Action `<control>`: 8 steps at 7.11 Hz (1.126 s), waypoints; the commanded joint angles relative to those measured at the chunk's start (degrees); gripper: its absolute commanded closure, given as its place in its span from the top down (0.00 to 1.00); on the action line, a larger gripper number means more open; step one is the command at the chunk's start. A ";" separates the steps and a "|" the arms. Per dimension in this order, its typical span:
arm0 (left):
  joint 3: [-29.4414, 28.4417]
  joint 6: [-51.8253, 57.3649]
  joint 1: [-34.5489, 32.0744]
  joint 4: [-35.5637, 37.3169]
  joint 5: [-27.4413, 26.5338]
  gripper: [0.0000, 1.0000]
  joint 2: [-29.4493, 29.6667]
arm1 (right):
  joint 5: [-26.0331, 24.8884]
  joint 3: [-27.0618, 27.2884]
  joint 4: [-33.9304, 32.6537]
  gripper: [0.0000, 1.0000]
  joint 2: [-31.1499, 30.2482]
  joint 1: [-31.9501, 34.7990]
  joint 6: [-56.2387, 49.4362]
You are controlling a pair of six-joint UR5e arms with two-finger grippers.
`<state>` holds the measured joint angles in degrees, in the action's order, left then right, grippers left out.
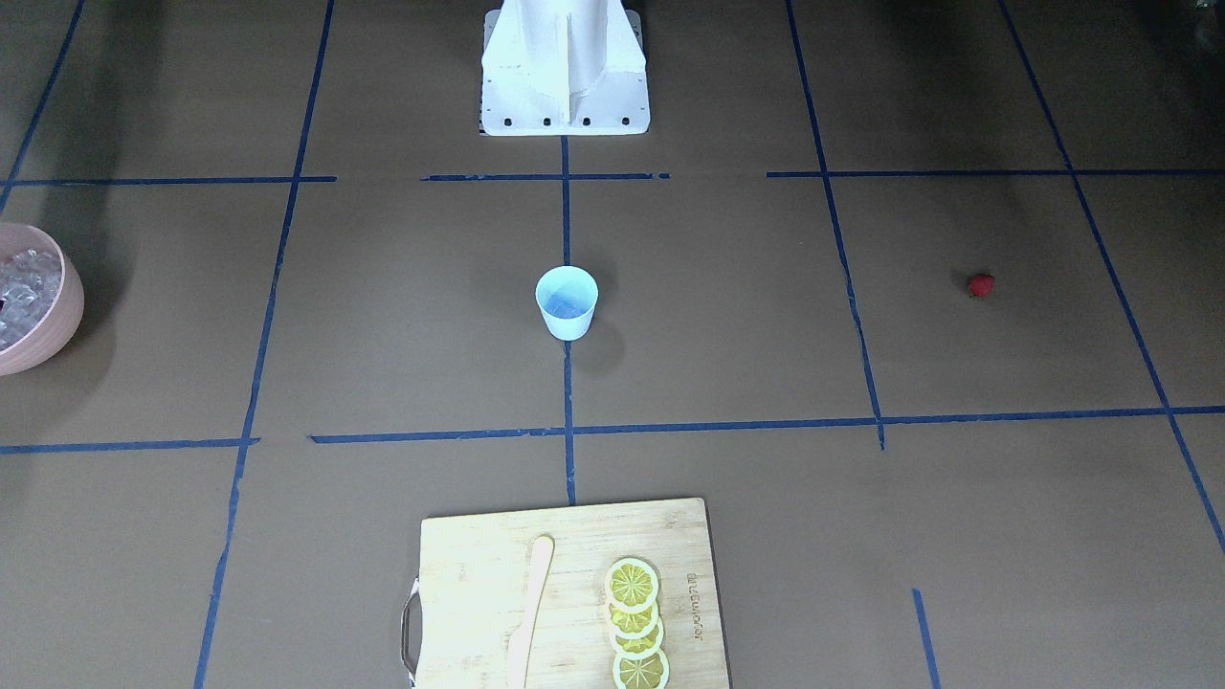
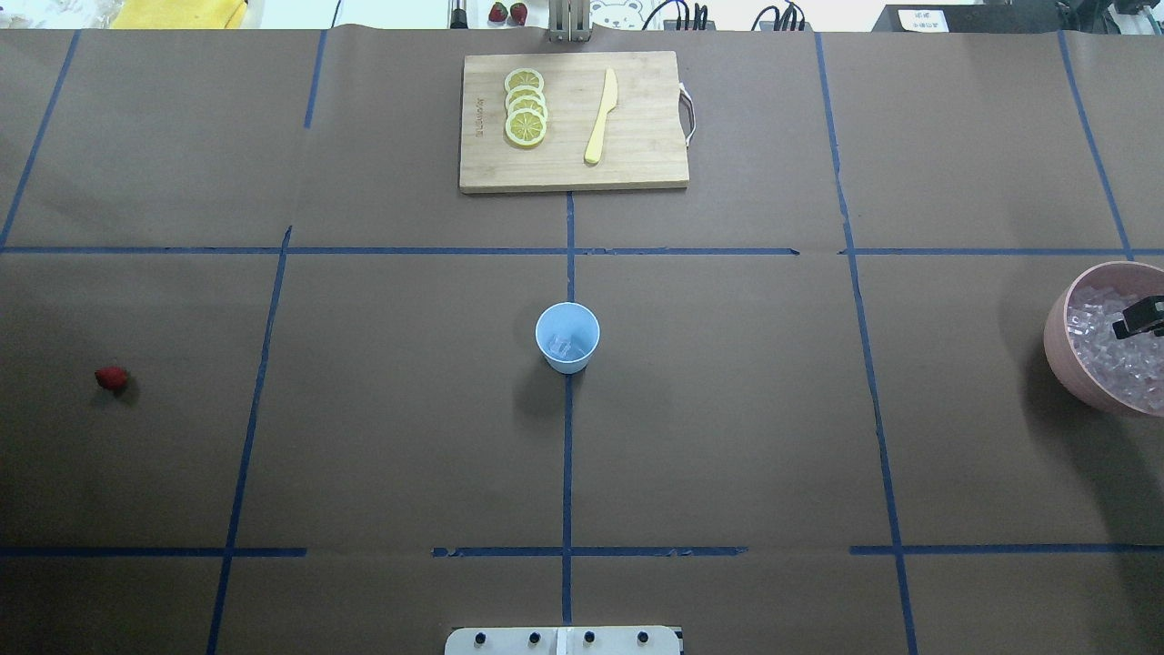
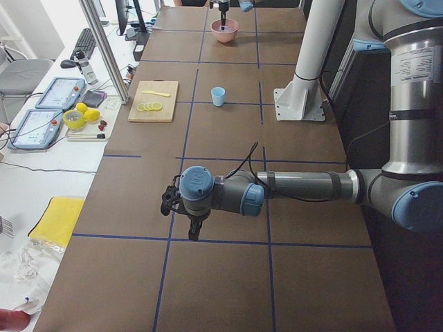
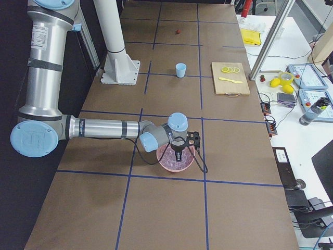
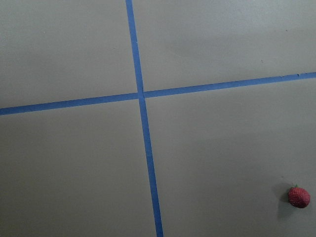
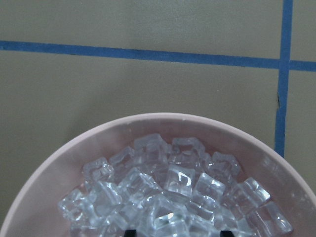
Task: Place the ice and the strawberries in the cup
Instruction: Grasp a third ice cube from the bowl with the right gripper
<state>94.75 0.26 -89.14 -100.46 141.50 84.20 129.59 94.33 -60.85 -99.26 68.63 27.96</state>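
With its fingers spread, the right gripper (image 2: 1142, 317) hangs over the ice (image 6: 173, 192) in the pink bowl (image 2: 1058, 350), far right of the cup (image 2: 567, 337), probably to pinch one cube, while far left of the cup the strawberry (image 2: 111, 378) lies near the left gripper (image 3: 192, 228), whose claw state I cannot tell.

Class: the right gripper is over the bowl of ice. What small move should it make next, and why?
Probably lower the right gripper straight down into the bowl until it flanks one piece of ice. Its jaws stand apart just above the heap with nothing between them, and the cup seems to hold only a little of it.
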 commanded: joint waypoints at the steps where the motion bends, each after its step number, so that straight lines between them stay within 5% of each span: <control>1: 0.00 0.00 0.02 0.00 0.00 1.00 0.00 | 0.05 0.15 0.03 0.29 -0.14 0.01 -0.10; 3: 0.00 -0.09 0.02 0.00 0.00 1.00 -0.09 | 0.13 0.15 0.03 0.03 -0.23 0.01 -0.54; 8: 0.09 -0.09 -0.07 0.00 0.09 1.00 -0.09 | 1.10 11.11 -0.67 0.00 -2.16 2.64 0.16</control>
<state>94.83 0.18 -89.20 -100.46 141.59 84.17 130.77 101.82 -61.41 -100.76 70.57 27.85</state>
